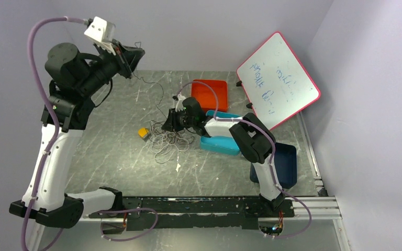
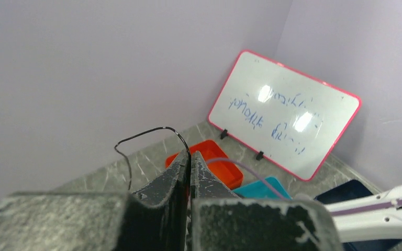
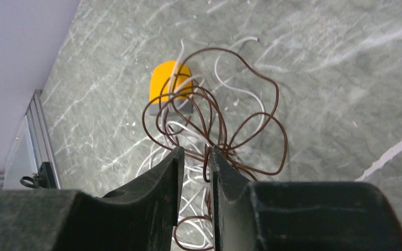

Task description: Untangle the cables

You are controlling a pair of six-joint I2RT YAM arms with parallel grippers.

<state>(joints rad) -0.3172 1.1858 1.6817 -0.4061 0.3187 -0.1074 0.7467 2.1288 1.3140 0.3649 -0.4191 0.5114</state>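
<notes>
Left claw (image 2: 189,158) was shut tight on a thin dark cable (image 2: 136,137), up high near the back wall; that cable ran down from it to the messy pile of cables (image 1: 166,142) on the grey table (image 1: 110,151); the right claw (image 3: 194,157) was low over the pile, its two fingers a little apart, with a loop of brown cable (image 3: 251,125) hanging in the gap but not pinched; white cables (image 3: 235,90) lay under the brown loops, and a small yellow block (image 3: 171,83) sat at the left side of the pile, touching it; it was not clear if the brown cable and the high dark one were the same cord; the step looked like pulling one cable free of the rest; to do it well, the right claw needed to close on just one loop, not two; the left claw needed to pull slowly, so that knots did not get tighter; if the whole pile or the yellow block began to lift, the best thing was to stop and hold the pile down.
</notes>
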